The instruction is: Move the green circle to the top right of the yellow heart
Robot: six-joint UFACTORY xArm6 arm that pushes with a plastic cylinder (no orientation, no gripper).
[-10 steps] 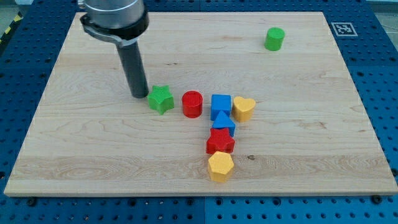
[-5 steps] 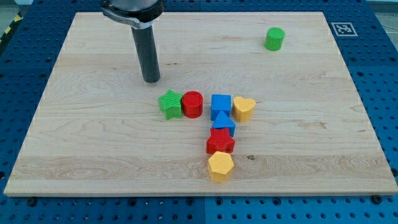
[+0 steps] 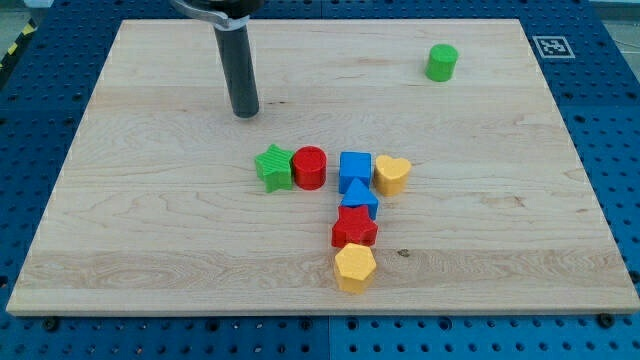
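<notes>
the green circle (image 3: 441, 62) sits alone near the tabletop's (image 3: 520, 200) top right, well apart from the yellow heart (image 3: 392, 174). my tip (image 3: 245, 112) rests far left, touching nothing; no jaws exist. it looks light and slippery, so push its far side.

My tip (image 3: 245, 113) rests on the wooden tabletop (image 3: 150, 230), at about 11 o'clock from the green star (image 3: 272, 167) and apart from it. The star touches the red cylinder (image 3: 310, 167). At 3 o'clock from that sit the blue cube (image 3: 355, 170) and yellow heart (image 3: 392, 174), touching. Below them run the blue triangle (image 3: 360, 196), red star (image 3: 354, 228) and yellow hexagon (image 3: 354, 267). The green circle (image 3: 441, 62) stands well apart, at 1 o'clock from the heart.
</notes>
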